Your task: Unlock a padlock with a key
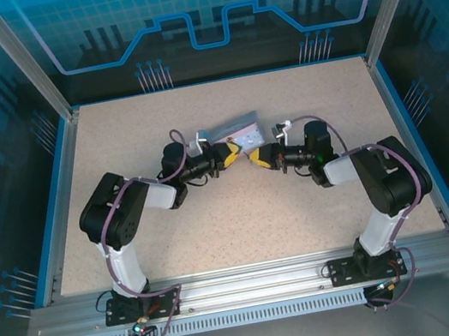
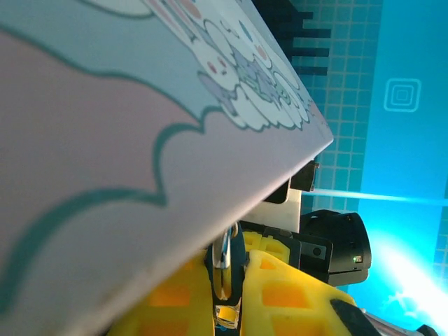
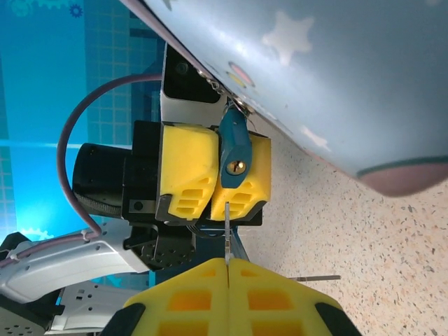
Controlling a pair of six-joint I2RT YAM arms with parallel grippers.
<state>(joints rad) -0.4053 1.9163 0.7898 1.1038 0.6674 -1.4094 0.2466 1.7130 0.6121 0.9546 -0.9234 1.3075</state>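
The speckled tabletop [image 1: 218,230] carried a cartoon-printed tin [image 1: 236,134] at its middle. Against the tin's edge, the left gripper [image 1: 228,155] pinched the padlock [image 3: 234,150], keyhole outward. The right gripper [image 3: 229,266] had its fingers pressed together on the key [image 3: 227,227], blade pointing toward the padlock.

Bent inward, wrists raised, nearly tip to tip. Clamping padlock [image 3: 234,148] with left gripper [image 1: 230,154], pinching key [image 3: 227,228] with right gripper [image 1: 255,158], jaws shut.

No readable txt, nos. or brands; tin [image 3: 336,77] w/ cartoon & star print.
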